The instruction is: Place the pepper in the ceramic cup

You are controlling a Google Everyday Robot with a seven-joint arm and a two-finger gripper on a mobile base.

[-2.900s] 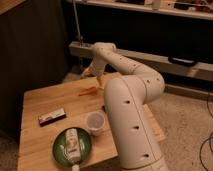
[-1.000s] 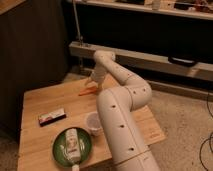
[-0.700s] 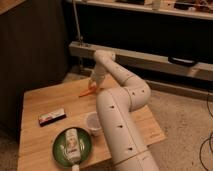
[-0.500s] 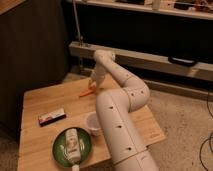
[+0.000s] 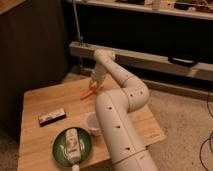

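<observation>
Jaws lowered to far side of table (image 5: 40,102) | pepper (image 5: 88,93) just beneath them | grip cannot tell

Orange pepper (image 5: 88,93), whitish ceramic cup (image 5: 93,123), green plate (image 5: 58,151), tan wooden table (image 5: 45,102), white gripper (image 5: 96,83) just above pepper

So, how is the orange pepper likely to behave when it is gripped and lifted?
The pepper is slim and tapered, so it is probably light and may roll or slip toward its thin end. It looks straight, so likely stiff, not floppy. The gripper is just above it, at the table's far side.
</observation>
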